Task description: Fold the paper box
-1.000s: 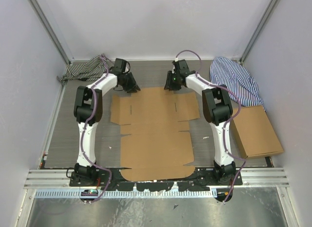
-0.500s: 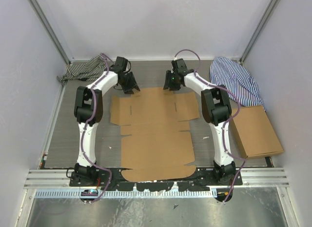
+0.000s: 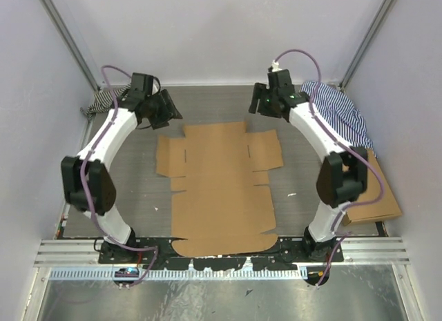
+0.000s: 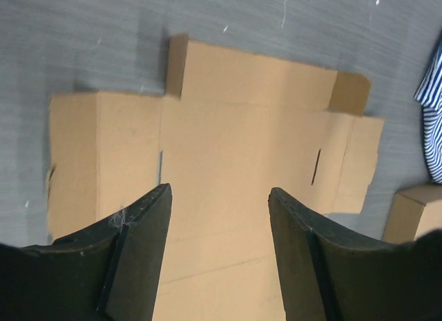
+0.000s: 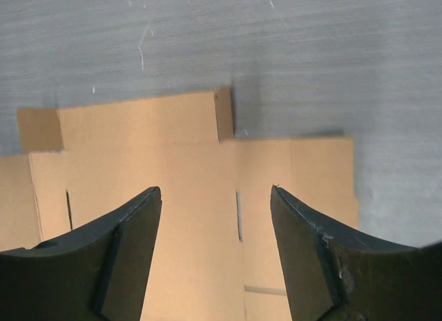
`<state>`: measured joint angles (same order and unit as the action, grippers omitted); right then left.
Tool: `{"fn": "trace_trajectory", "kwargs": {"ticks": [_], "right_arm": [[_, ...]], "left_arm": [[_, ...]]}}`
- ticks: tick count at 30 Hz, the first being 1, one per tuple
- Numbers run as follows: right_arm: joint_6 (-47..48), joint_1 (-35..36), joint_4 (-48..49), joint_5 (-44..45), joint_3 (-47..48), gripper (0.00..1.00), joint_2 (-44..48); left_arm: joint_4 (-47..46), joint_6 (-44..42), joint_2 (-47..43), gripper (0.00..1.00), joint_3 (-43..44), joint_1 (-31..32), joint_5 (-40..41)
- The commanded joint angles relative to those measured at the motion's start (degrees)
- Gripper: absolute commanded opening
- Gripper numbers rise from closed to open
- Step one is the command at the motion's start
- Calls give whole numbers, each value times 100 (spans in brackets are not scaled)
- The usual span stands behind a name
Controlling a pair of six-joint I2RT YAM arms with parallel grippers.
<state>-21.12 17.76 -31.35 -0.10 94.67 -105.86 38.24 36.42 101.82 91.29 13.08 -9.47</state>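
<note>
paper box (image 3: 221, 190) is lying flat and unfolded in the middle of the table (image 3: 148, 197), between the two arms, with its near edge reaching their bases. left gripper (image 4: 217, 193) and right gripper (image 5: 215, 193) are both hovering over the far end, jaws standing wide, nothing between them, not touching cardboard.

my read: they've just let go of the far flap (image 4: 248, 76) and are rising away. folding it well meant:
- coming down on both outer ends of that flap together and pinching only the edge
- rotating about the crease, not pulling (sheet looks light, probably sliding if dragged)
- keeping both sides level so the fold isn't skewing

small end tabs (image 5: 223, 114) are looking slightly raised, so the fingers should be staying clear of them.
</note>
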Motion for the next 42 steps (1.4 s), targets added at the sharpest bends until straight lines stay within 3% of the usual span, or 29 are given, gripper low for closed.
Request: {"fn": "trace_trajectory", "kwargs": {"ticks": [1, 7, 13, 24, 32, 42], "right_arm": [[-63, 35, -91, 186, -1529, 70, 1275], [-333, 35, 334, 5, -3708, 76, 2794], [-515, 38, 720, -515, -4724, 89, 3013], [-498, 35, 1019, -820, -5066, 91, 2788], [-549, 36, 1086, -773, -5184, 91, 2613], [-514, 44, 1279, -912, -5316, 89, 2400]], "left_arm": [[-105, 8, -1062, 66, -1639, 11, -1], [-768, 343, -2664, 71, -3824, 16, -86], [-1292, 693, -3495, 82, -4885, 19, -88], [-1501, 550, -2473, 83, -5047, 11, -262], [-1670, 585, -2264, 82, -5188, 107, -231], [-1611, 395, -1633, 79, -4934, 543, 252]]}}
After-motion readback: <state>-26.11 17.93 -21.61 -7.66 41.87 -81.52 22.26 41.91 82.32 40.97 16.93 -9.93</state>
